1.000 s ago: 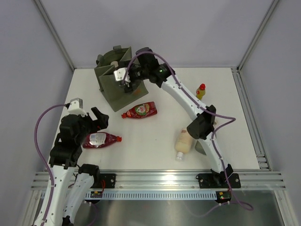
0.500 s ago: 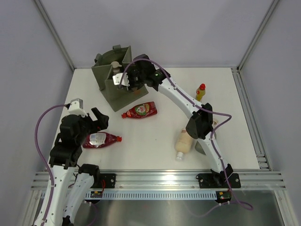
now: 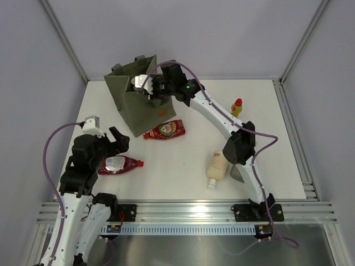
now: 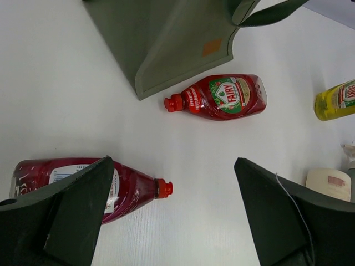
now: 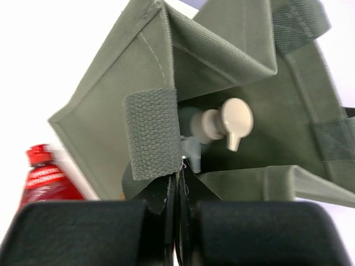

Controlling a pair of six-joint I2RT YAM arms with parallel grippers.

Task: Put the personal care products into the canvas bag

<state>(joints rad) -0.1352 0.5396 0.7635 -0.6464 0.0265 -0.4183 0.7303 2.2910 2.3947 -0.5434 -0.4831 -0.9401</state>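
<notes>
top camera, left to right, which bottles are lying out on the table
dark red bottle with white label → dark red bottle with green label → cream bottle → yellow red-capped bottle

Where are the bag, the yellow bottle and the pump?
bag (image 3: 138, 113), top view, on its front wall.
yellow bottle (image 3: 236, 110), top view, on its body below the red cap.
pump (image 5: 236, 117), right wrist view, on its beige head inside the bag.

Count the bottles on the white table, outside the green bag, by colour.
Dark red plastic bottles: 2
Yellow red-capped plastic bottle: 1
Cream plastic bottle: 1
Grey-green bottle, partly hidden behind the right arm: 1
Total: 5
</notes>
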